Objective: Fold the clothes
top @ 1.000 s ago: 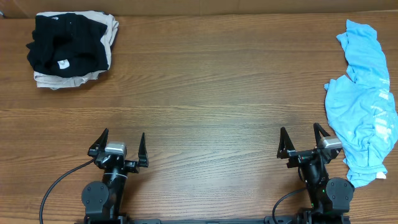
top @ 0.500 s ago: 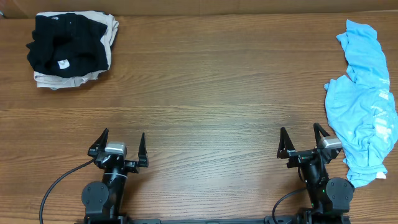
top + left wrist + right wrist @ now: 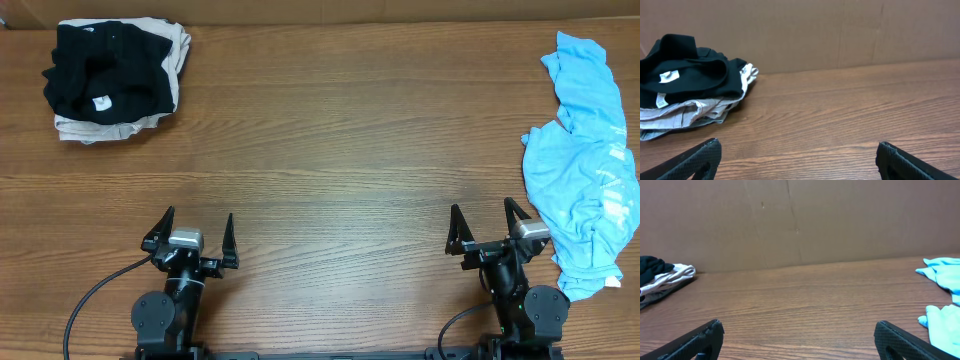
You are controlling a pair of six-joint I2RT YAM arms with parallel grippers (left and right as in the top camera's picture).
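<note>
While both arms sit at the near edge of the table (image 3: 330, 150), nothing is in their grip. The left gripper (image 3: 200, 212) has its jaws spread wide with only bare wood between them. The right gripper (image 3: 482, 205) is the same deal, splayed wide and grasping nothing. Both point toward the far side.

Closest piece of clothing is the blue shirt (image 3: 585, 180). It's crumpled along the right edge, its near end just beside the right arm's base, and it runs back toward the far right corner. It isn't touching the fingers, and part of it runs out of the overhead view.

The middle of the table is plain wood grain.

Way off in the far left corner is the black shirt (image 3: 100, 70), bunched up with a small white tag (image 3: 100, 102) showing. It lies on top of a beige garment (image 3: 175, 50), well apart from both grippers. A cardboard wall (image 3: 840, 30) stands right behind the pile.
</note>
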